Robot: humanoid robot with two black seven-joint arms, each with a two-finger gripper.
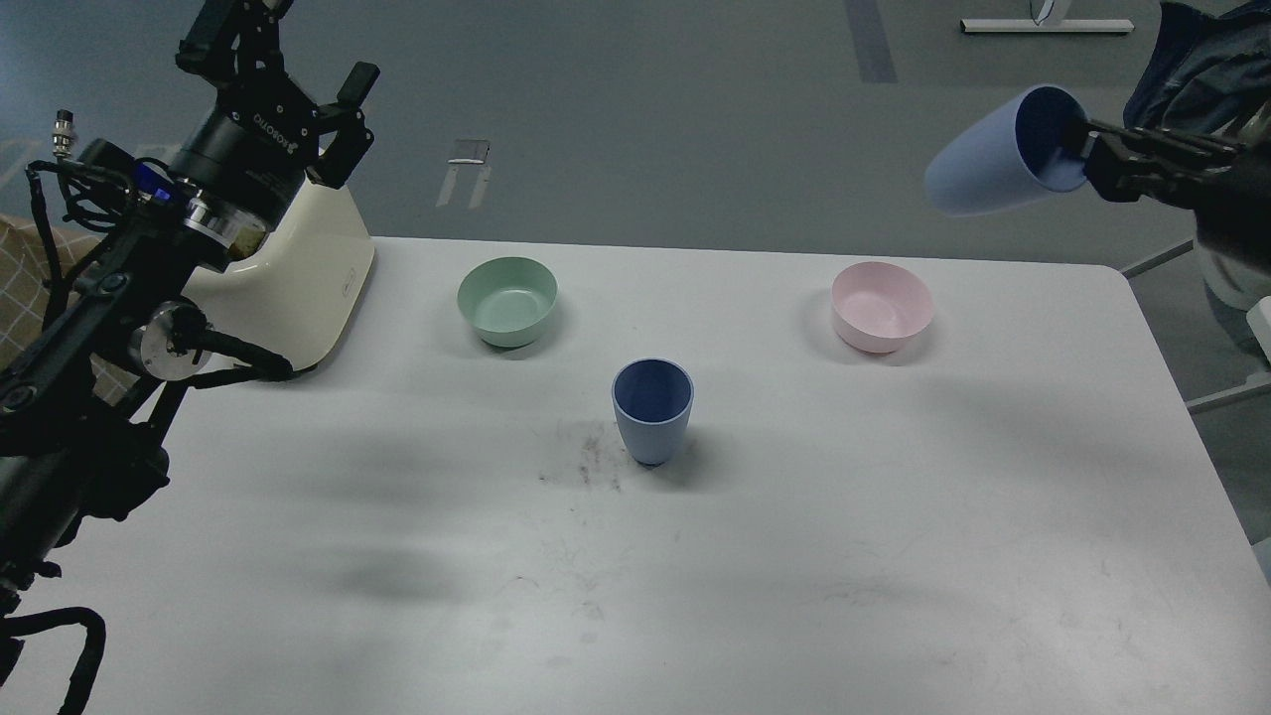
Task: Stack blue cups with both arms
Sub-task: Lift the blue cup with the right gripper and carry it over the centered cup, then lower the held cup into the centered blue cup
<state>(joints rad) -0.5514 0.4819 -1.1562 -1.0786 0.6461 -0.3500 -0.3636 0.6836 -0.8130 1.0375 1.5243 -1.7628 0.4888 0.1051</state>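
your right gripper at the upper right of the frame pinches the rim of one blue cup, one finger inside the mouth, the cup lying nearly sideways in the air with its base pointing left. the other cup stands upright at the centre of the table, below and between the green bowl and the pink bowl. your left gripper hangs at the upper left with its fingers spread and nothing in them, above the cream appliance. to nest well, turn the held cup base-down first, carry it over the standing cup's mouth, line the axes up, then lower slowly. pass clear of the pink bowl. the standing cup looks light and may tip, so steady it with the left gripper if you can.
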